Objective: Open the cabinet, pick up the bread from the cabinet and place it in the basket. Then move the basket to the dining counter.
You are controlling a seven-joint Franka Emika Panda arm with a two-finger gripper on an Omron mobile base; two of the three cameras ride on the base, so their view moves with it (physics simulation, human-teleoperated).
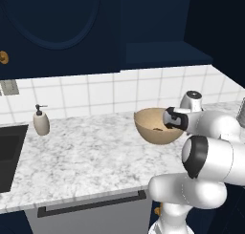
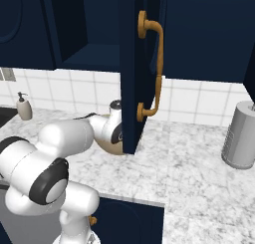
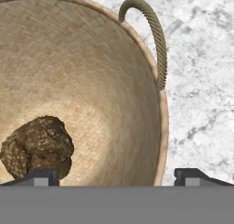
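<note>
I have the hand (image 3: 116, 176) released, its two fingertips (image 3: 42, 176) spread wide and holding nothing, poised just above the basket (image 3: 114, 77). Looking along the hand, the bread (image 3: 37, 147) lies on the basket's floor, just ahead of one fingertip, while the other fingertip sits outside the rim, so the rim passes between them. The basket's rope loop (image 3: 153, 33) arcs further ahead, on that outer side. The basket rests on the marbled countertop (image 1: 81, 156). Above the hand, the cabinet (image 2: 130, 68) door stands swung open, its brass handle (image 2: 153, 68) facing outward. A soap dispenser (image 1: 41, 120) stands well apart.
</note>
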